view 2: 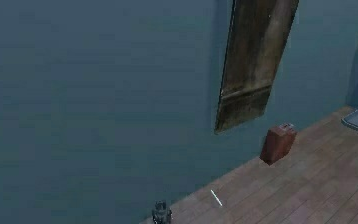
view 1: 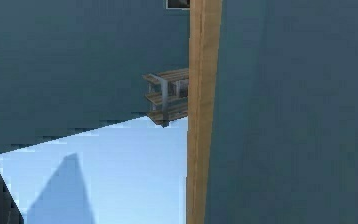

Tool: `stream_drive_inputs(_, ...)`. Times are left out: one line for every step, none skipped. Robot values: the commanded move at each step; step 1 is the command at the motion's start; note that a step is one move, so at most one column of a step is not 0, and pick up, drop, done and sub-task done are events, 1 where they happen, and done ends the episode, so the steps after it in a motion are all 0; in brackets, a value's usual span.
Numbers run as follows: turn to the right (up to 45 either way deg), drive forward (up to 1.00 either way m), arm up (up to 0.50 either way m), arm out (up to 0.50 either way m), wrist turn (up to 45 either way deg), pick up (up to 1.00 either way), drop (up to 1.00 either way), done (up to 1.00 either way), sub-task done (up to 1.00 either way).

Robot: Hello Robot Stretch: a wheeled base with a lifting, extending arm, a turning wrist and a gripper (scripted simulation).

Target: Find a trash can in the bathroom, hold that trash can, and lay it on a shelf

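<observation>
Early in the task, as I judge it: finding, grasping and laying all seem left to do; the claw's state I cannot tell. The forward view has a wooden post (view 1: 202, 110) and, past it, a shelf (view 1: 167, 95) by a blue floor (view 1: 117, 165); the arm side view gives a wood floor (view 2: 307, 190), a dark panel (view 2: 252, 60) on the wall, and a red-brown box (view 2: 279, 143) below it, perhaps the trash can, though I cannot be sure.

Small dark tool (view 2: 162, 212) tip at arm side view's bottom edge; hold unclear.
</observation>
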Motion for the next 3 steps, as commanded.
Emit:
stream_drive_inputs(0.0,0.00,0.10,0.00,0.0,0.00,0.00,0.00,0.00)
stream_drive_inputs(0.0,0.00,0.50,0.00,0.0,0.00,0.00,0.00,0.00)
stream_drive_inputs(0.0,0.00,0.34,0.00,0.0,0.00,0.00,0.00,0.00)
